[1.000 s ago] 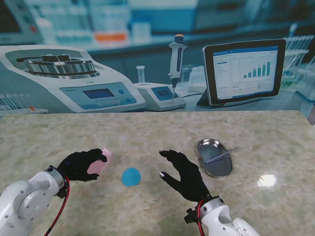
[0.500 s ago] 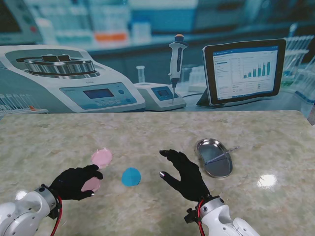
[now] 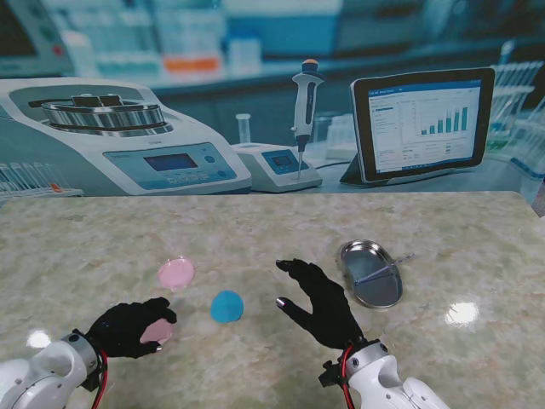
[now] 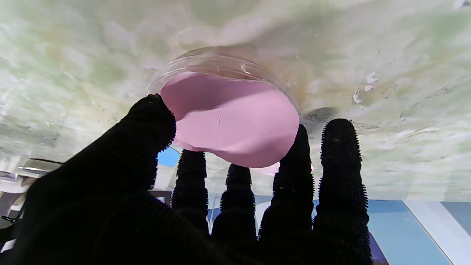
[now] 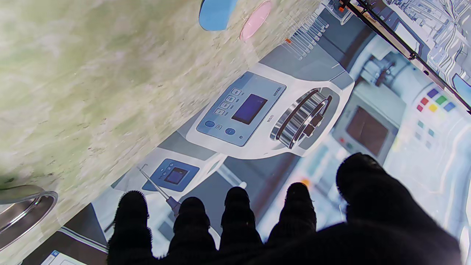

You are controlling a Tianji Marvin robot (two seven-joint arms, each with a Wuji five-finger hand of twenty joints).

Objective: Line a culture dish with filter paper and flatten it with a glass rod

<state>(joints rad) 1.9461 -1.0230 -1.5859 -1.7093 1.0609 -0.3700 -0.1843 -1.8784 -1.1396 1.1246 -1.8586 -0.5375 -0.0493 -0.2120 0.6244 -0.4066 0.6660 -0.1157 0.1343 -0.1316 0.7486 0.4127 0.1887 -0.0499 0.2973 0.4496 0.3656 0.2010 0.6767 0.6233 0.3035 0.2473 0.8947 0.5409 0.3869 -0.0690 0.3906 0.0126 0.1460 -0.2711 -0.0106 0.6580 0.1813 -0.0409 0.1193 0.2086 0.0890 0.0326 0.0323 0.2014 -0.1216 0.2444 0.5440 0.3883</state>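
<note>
left robot hand (image 3: 129,327) gripping pink filter paper (image 4: 232,117), apparently

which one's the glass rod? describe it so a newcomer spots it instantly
Start at the marble-patterned table top, then find the oval shiny metal tray on its right side, farther from me than the right robot hand. The thin clear glass rod lies slanted across that tray, one end poking over the rim. It is the only slender stick-like item there.
</note>
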